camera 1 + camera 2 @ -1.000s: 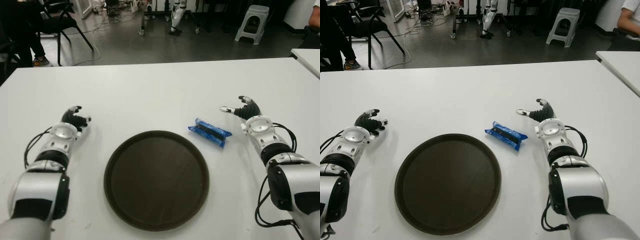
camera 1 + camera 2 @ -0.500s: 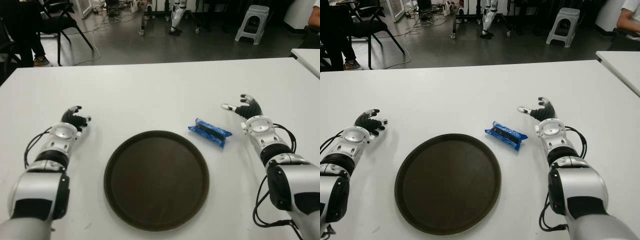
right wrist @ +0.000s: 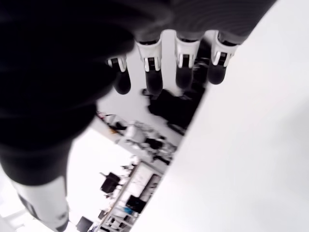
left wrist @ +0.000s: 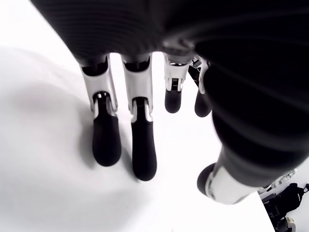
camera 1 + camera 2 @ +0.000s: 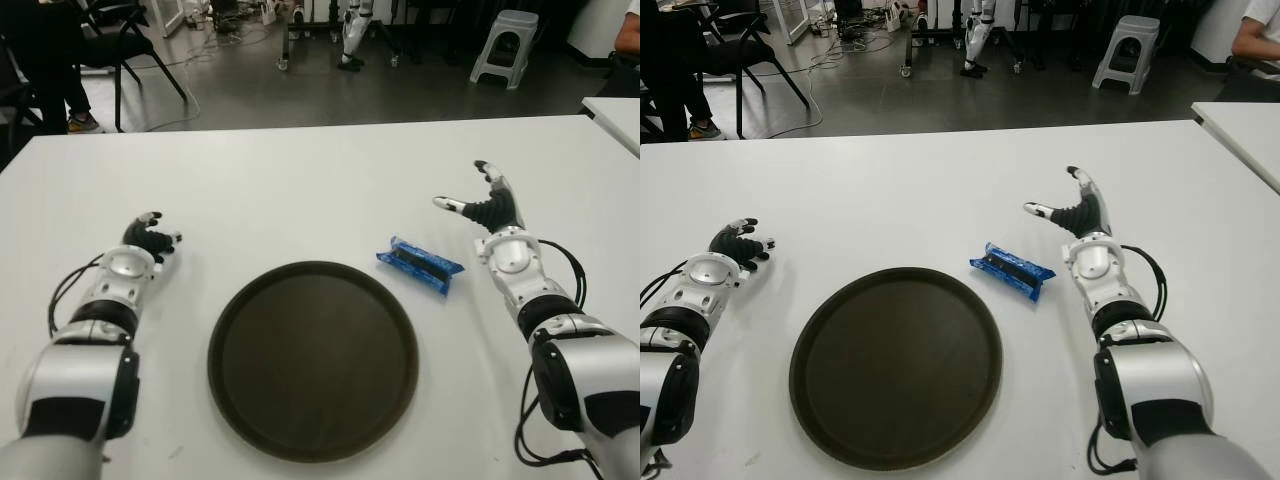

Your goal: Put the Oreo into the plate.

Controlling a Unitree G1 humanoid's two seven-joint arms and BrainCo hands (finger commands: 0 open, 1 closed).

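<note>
left eye view: the blue foil-wrapped oreo packet [image 5: 420,264] lies on the white table [image 5: 300,190], just beside the round dark brown plate [image 5: 312,358] on its right, long axis slanting toward the robot on its right side. the right hand [image 5: 492,212] hovers near it, further right, far nearer than the left hand [image 5: 148,238] left of the plate.

left wrist view: fingers [image 4: 106,137] loosely extended, holding nothing.

right wrist view: fingers [image 3: 152,72] spread, empty.
</note>
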